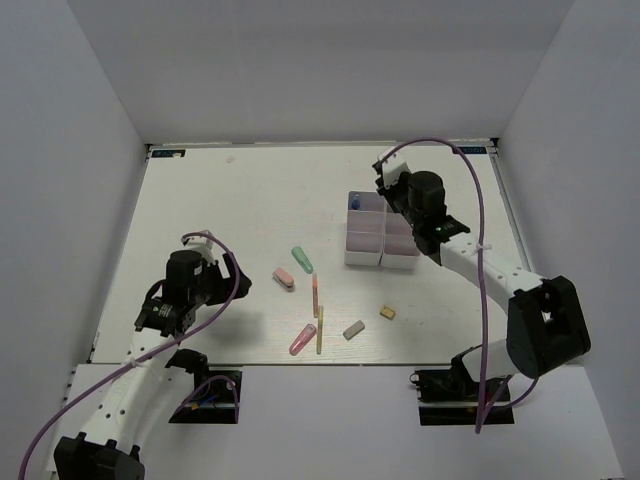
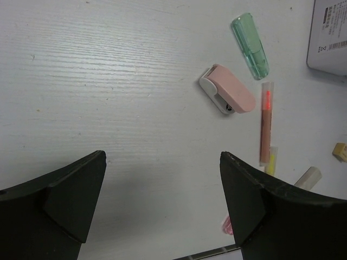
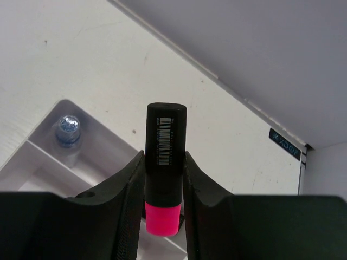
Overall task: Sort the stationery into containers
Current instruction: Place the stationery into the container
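My right gripper is shut on a black marker with a pink cap and holds it above the far end of the white bins. It sits at the bins' far edge in the top view. A clear blue-capped tube stands in the far left bin. My left gripper is open and empty over bare table, left of the loose items. These are a green marker, a pink-and-white item, a pink stick and a yellow stick.
Near the table's front edge lie a pink marker, a grey eraser and a tan eraser. White walls enclose the table on three sides. A purple cable loops above my right arm.
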Robot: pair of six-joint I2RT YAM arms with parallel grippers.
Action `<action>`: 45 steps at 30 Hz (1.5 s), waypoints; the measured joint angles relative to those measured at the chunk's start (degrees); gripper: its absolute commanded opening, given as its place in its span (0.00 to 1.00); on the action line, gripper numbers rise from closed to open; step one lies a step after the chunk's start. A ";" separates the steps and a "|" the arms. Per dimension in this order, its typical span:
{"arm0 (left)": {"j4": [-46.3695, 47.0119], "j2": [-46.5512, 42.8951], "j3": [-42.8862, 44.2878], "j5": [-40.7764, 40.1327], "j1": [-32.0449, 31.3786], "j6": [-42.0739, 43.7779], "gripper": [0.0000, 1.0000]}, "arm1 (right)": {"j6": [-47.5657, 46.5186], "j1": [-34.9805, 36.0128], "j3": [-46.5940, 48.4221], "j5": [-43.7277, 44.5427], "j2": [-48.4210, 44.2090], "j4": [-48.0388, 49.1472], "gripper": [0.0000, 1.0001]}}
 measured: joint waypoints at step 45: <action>1.95 2.34 -0.11 2.69 0.00 0.44 0.86 | 9.31 -13.86 -13.40 -22.27 4.70 21.46 0.70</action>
